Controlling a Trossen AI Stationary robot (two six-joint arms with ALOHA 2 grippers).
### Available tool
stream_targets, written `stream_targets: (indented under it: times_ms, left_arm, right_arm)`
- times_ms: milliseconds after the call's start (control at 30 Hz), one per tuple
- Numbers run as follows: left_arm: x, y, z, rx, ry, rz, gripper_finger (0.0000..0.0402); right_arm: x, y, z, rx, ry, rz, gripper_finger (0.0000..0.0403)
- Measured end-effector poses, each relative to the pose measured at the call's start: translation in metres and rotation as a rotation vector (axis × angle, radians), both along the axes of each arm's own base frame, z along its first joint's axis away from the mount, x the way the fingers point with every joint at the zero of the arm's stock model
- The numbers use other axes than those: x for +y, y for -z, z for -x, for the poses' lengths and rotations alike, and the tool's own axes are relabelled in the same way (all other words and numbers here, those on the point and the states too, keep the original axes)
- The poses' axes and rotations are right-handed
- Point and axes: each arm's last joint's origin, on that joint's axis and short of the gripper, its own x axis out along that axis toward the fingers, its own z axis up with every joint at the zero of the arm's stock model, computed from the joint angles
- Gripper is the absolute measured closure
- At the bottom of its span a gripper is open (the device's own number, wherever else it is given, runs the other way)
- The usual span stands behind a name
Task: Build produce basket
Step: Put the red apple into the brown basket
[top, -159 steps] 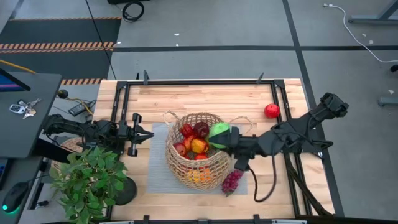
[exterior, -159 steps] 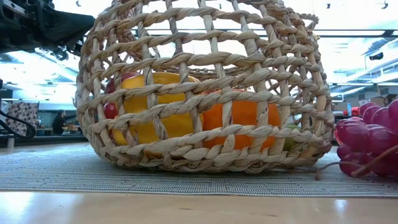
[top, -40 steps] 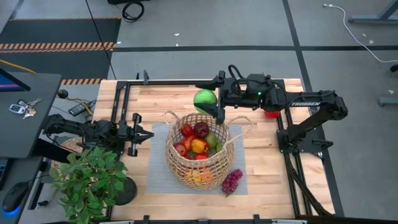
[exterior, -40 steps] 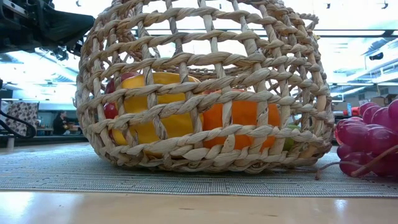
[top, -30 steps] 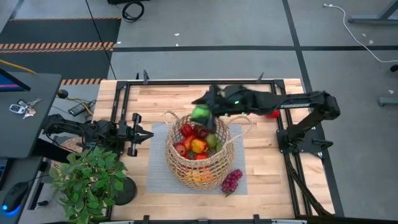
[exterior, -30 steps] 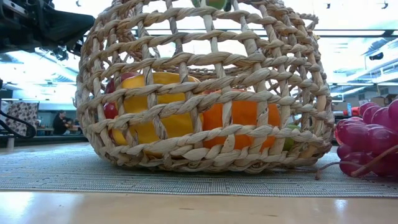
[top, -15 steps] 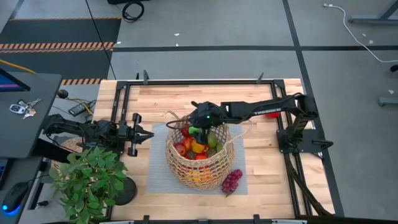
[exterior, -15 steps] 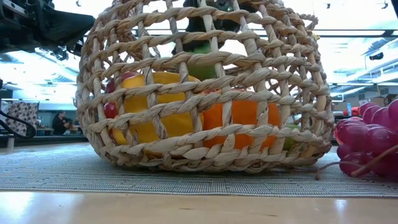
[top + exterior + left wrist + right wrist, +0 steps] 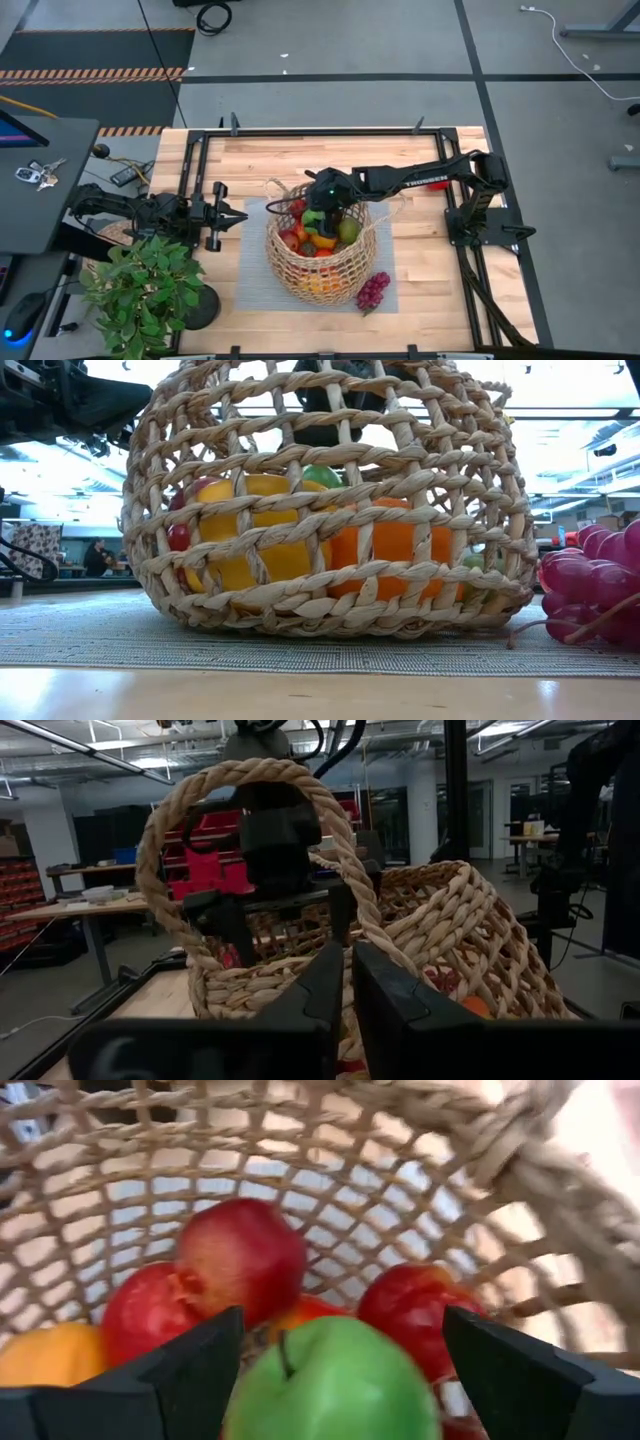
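Right gripper (image 9: 335, 1360) fingers (image 9: 180, 1370) wide apart around green apple (image 9: 335, 1380), inside basket (image 9: 318, 250); red apples (image 9: 240, 1255) just beyond. Left gripper (image 9: 350, 980) fingers pressed together, facing basket handle (image 9: 250, 780). Grapes (image 9: 372, 291) on counter (image 9: 300, 155).

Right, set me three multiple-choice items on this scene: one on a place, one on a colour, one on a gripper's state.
1. Where does the bunch of purple toy grapes lie?
A. inside the basket
B. on the grey mat beside the round tan wicker basket
C. beside the potted plant

2. What colour is the toy apple between the right gripper's fingers?
A. green
B. red
C. yellow

3. How are the left gripper's fingers?
A. wide apart
B. closed on a fruit
C. shut, holding nothing

Answers: 1 B, the high view shows the grapes outside the basket's wall on the mat; 2 A, the right wrist view shows a green apple; 3 C, the left wrist view shows the fingers together and bare.
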Motion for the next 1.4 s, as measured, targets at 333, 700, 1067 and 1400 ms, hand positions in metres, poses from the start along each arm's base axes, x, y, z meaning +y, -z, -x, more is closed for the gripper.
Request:
stream_targets:
  times_ms: [333, 700, 1067, 1400]
  left_arm:
    - [0.000, 0.000, 0.000, 0.000, 0.000, 0.000, 0.0371]
    - [0.000, 0.000, 0.000, -0.001, 0.000, 0.000, 0.0371]
    - [0.000, 0.000, 0.000, 0.000, 0.000, 0.000, 0.0366]
    - [0.000, 0.000, 0.000, 0.000, 0.000, 0.000, 0.0374]
  right_arm:
    - [0.002, -0.033, 0.001, -0.051, -0.053, 0.157, 0.0008]
    - [0.012, -0.140, 0.065, -0.036, 0.180, 0.404, 0.0021]
    - [-0.055, -0.122, 0.167, -0.002, 0.681, 0.388, 0.0021]
    - [-0.115, -0.074, 0.220, 0.224, 1.075, 0.208, 0.0021]
